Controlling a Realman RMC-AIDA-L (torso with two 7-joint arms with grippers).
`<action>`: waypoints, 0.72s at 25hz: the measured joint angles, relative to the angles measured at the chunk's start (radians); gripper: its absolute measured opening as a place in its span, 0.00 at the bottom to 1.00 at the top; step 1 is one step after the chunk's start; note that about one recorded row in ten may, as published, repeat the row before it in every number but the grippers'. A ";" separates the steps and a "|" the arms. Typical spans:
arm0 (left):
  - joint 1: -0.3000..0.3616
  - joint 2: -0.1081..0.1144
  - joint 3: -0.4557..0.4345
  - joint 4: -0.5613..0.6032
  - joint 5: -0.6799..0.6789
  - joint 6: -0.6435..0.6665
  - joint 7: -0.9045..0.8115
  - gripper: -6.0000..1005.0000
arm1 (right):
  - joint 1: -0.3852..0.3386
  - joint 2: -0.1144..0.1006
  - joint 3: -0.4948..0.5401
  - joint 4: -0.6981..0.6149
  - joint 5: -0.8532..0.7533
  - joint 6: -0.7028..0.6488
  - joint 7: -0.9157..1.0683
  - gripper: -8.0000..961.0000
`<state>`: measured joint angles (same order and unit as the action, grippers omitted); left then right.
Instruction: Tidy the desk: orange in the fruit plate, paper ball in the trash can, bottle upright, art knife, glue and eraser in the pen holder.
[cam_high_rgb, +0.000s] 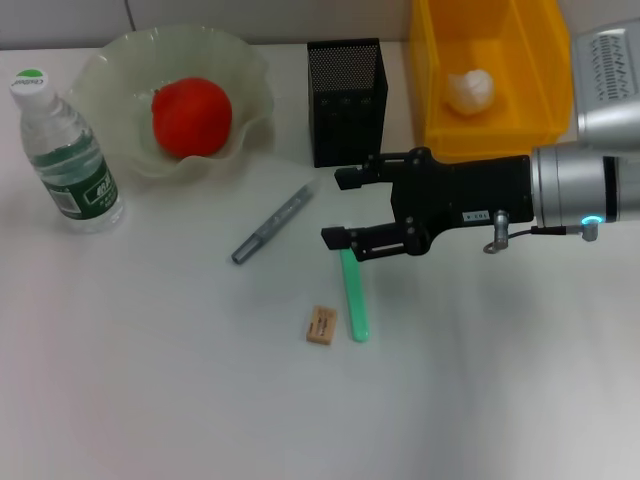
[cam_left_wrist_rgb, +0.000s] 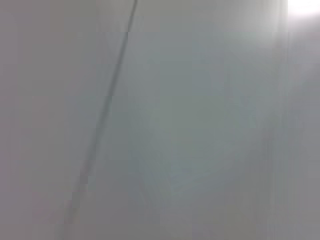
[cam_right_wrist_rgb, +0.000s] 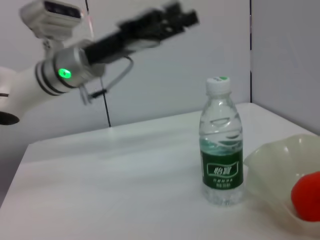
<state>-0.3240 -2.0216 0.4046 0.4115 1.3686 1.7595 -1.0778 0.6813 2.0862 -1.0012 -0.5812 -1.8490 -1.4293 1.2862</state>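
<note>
Hovering: my right gripper (cam_high_rgb: 340, 208), fingers apart, above green art knife's (cam_high_rgb: 354, 297) far end, mid-tabletop
Left gripper (cam_right_wrist_rgb: 175, 17): raised off left edge; state unreadable
Eraser (cam_high_rgb: 321, 326): beside knife

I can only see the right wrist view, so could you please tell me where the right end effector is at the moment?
Observer: The right end effector is open, and in the head view its lower finger overlaps the far end of the green tool lying on the desk.
Operator: Thank you. Is the eraser anywhere near it?
Observer: Yes, the eraser lies beside that tool's near end, with a small gap between them.
Operator: And where is the paper ball, please?
Observer: The paper ball sits inside the yellow bin, behind the arm.
</note>
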 joint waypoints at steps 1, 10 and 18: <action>0.000 0.000 0.000 0.000 0.000 0.000 0.000 0.85 | 0.000 0.000 0.000 0.000 0.000 0.000 0.000 0.82; -0.005 0.032 0.284 0.076 0.229 0.119 -0.170 0.85 | 0.021 -0.004 0.007 -0.021 0.006 -0.014 0.054 0.81; -0.018 -0.039 0.300 0.170 0.512 -0.063 -0.157 0.84 | 0.034 -0.008 -0.001 -0.107 -0.009 -0.052 0.182 0.81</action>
<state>-0.3423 -2.0605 0.7048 0.5813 1.8804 1.6967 -1.2344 0.7149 2.0781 -1.0021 -0.6884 -1.8584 -1.4812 1.4681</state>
